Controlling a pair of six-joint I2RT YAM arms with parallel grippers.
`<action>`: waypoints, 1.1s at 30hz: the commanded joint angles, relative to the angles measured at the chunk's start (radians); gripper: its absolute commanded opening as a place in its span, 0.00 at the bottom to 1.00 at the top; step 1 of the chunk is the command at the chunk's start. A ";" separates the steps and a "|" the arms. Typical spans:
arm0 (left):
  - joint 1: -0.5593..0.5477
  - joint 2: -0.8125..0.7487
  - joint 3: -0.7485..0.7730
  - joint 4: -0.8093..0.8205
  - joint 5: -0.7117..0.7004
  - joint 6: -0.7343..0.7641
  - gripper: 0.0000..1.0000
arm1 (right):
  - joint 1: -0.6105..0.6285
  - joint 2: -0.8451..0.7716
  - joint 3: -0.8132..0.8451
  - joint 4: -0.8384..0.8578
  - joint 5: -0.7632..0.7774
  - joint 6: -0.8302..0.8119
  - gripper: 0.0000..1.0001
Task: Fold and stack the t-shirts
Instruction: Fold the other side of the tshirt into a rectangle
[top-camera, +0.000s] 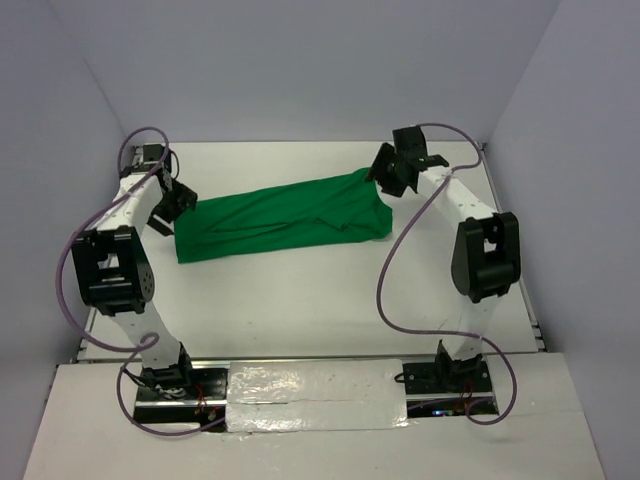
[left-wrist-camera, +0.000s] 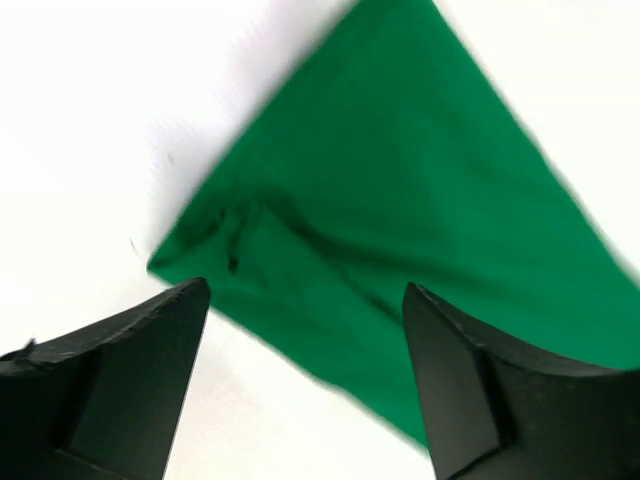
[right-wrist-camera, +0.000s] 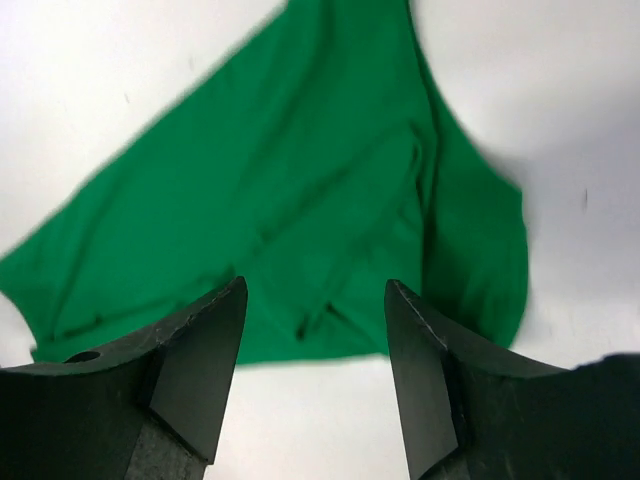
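A bright green t-shirt (top-camera: 285, 217) lies folded into a long band across the white table, running from lower left to upper right. My left gripper (top-camera: 182, 203) hovers at the band's left end, open, nothing between its fingers. In the left wrist view the green cloth (left-wrist-camera: 400, 230) lies below and beyond the spread black fingers (left-wrist-camera: 150, 350). My right gripper (top-camera: 388, 172) hangs over the band's right end, also open and empty. Under the right wrist camera the t-shirt's rumpled end (right-wrist-camera: 300, 220) shows past the parted fingertips (right-wrist-camera: 215, 330).
The white table (top-camera: 300, 300) is boxed in by pale walls at the left, back and right. Purple cables (top-camera: 395, 270) loop beside each arm. A taped silver strip (top-camera: 315, 395) lies between the two arm bases at the near edge.
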 joint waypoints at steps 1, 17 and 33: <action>-0.087 -0.090 -0.051 0.012 -0.042 0.103 0.90 | 0.013 -0.144 -0.116 0.059 -0.071 -0.009 0.64; -0.120 -0.027 -0.196 0.146 0.022 0.106 0.81 | 0.093 -0.013 -0.184 0.146 -0.254 0.041 0.58; -0.101 0.051 -0.125 0.150 0.042 0.089 0.71 | 0.093 0.141 -0.100 0.129 -0.226 0.069 0.57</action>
